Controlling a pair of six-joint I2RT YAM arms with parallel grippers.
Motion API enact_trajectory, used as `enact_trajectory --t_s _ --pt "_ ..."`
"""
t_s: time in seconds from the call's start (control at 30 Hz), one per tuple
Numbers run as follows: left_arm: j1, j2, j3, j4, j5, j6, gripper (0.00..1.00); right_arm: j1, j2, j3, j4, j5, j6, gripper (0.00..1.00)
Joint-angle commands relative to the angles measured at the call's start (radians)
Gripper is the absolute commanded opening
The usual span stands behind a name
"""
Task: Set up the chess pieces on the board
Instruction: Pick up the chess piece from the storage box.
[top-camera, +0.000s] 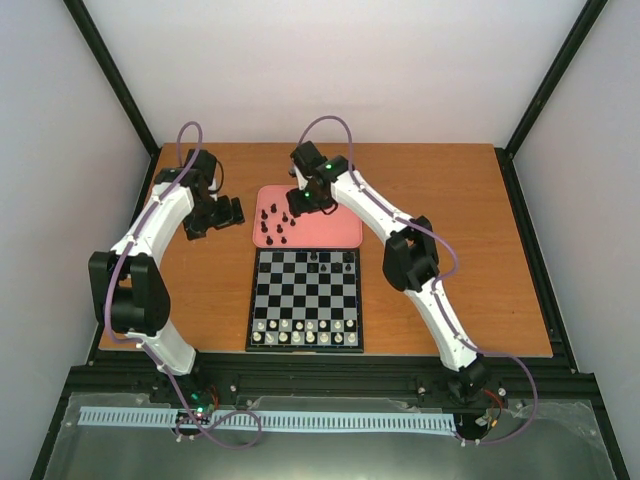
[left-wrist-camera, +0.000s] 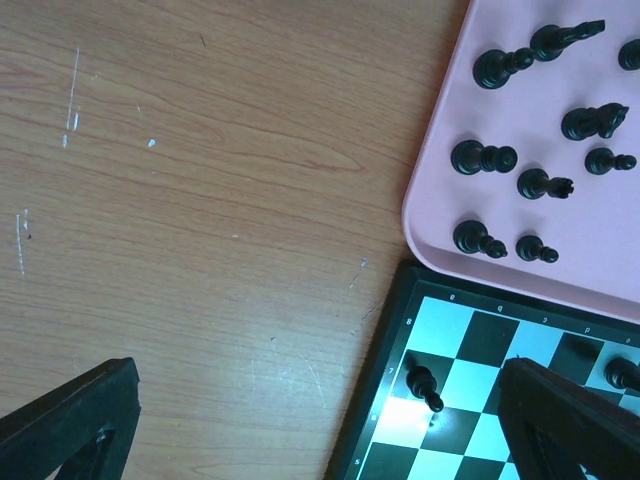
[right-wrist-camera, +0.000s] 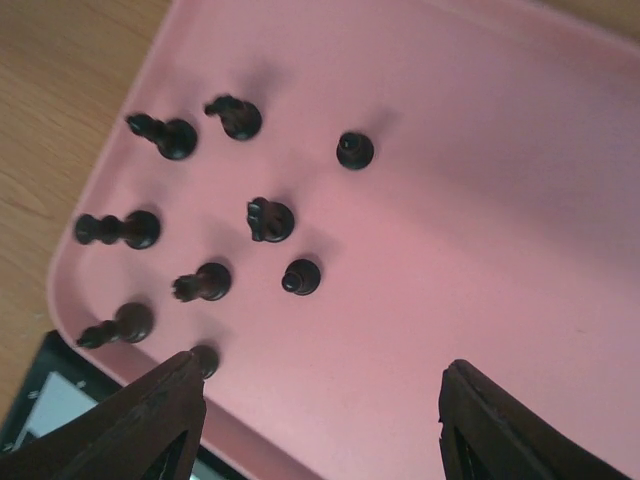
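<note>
Jaws of the left gripper (left-wrist-camera: 320, 400) stand wide apart in its own wrist view. Only two dark finger ends show at the lower corners, cut off by the frame, and nothing is between them. Below lie the wooden table (left-wrist-camera: 200, 200) and the far left corner of the board (left-wrist-camera: 470, 340). The pink tray (left-wrist-camera: 600, 230) fills the upper right and holds nine black chess pieces (left-wrist-camera: 483, 157), one cut by the right edge. They stand upright. One more black figure is on the board near its corner. Another is cut by the right edge, just above the right-hand finger.

In the right wrist view the right gripper (right-wrist-camera: 320, 400) also has its jaws apart and grips nothing. It hangs over the tray's bare pink floor. The same nine black pieces are scattered toward the tray's left side. The nearest one is partly covered by the left-hand fingertip. A sliver of the board shows at the bottom left corner.

From the top view neither gripper's fingers can be made out clearly. The left one is over bare table just left of the tray, and the right one is over the tray's left half. The board lies just on the near side of the tray. A few black figures stand on its far two rows, too small to count or name. White pieces (top-camera: 305, 332) fill its near two rows.
</note>
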Motion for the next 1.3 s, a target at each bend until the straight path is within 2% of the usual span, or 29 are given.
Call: enact_trajectory --t_s 0.0,0.23,0.37,0.47,1.27 --pt "-0.001 0.008 0.051 -0.020 -0.014 -0.003 1.00 0.005 0.052 0.020 0.044 -0.058 -0.036 0.64" --pt "-0.001 0.021 0.046 -0.016 -0.017 -0.004 1.00 0.005 0.102 0.012 0.116 -0.076 -0.033 0.59" --pt "-0.002 0.028 0.045 -0.015 -0.016 -0.003 1.00 0.005 0.132 0.012 0.128 -0.085 -0.021 0.49" --pt "-0.002 0.032 0.046 -0.014 -0.014 -0.003 1.00 0.005 0.148 0.011 0.144 -0.091 -0.008 0.45" --pt "0.000 0.059 0.047 -0.008 0.003 -0.005 1.00 0.005 0.199 0.042 0.175 -0.086 0.016 0.24"
